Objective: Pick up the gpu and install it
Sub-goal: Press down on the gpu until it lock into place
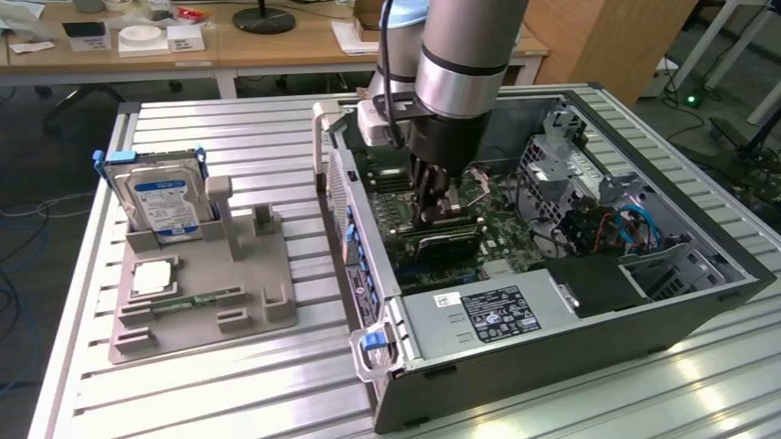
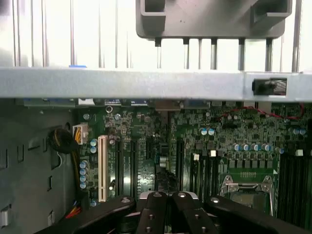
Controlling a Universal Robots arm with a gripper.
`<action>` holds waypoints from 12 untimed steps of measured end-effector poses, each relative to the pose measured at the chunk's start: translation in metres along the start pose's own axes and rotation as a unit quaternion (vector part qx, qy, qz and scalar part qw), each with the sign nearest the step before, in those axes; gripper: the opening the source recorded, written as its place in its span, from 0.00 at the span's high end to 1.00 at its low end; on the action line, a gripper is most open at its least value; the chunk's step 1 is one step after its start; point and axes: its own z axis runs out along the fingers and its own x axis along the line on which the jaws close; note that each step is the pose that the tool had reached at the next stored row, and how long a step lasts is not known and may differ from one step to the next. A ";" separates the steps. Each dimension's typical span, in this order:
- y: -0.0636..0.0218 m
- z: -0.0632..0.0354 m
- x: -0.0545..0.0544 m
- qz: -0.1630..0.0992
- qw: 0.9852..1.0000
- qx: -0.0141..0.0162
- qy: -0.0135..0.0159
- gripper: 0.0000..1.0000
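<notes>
Room over the motherboard point(image 1: 422, 215) is tight (case wall point(image 1: 347, 219), drive cage point(image 1: 573, 174) flanking).

The setting was a robotics laboratory or test workshop, as indicated by several features. A work table point(image 1: 244, 384) with a ribbed aluminium top was seen in the exterior view, on which an opened desktop computer case point(image 1: 683, 302) was laid with its motherboard point(image 2: 234, 131) exposed. Beside it, a grey moulded fixture point(image 1: 201, 283) was placed, in which a hard drive point(image 1: 159, 201) was held upright. An industrial robot arm point(image 1: 458, 64) was positioned above the case. Behind the table, wooden desks point(image 1: 244, 50) bearing small boxes and a round lamp base point(image 1: 263, 18) were visible, and cables point(image 1: 25, 302) were trailed across the grey floor.
</notes>
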 end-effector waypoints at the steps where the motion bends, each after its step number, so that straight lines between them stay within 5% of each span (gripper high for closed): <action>1: 0.0018 0.0003 0.000 -0.001 1.000 0.000 0.000 0.90; 12: 0.0120 -0.0035 0.000 -0.016 1.000 -0.001 0.003 0.90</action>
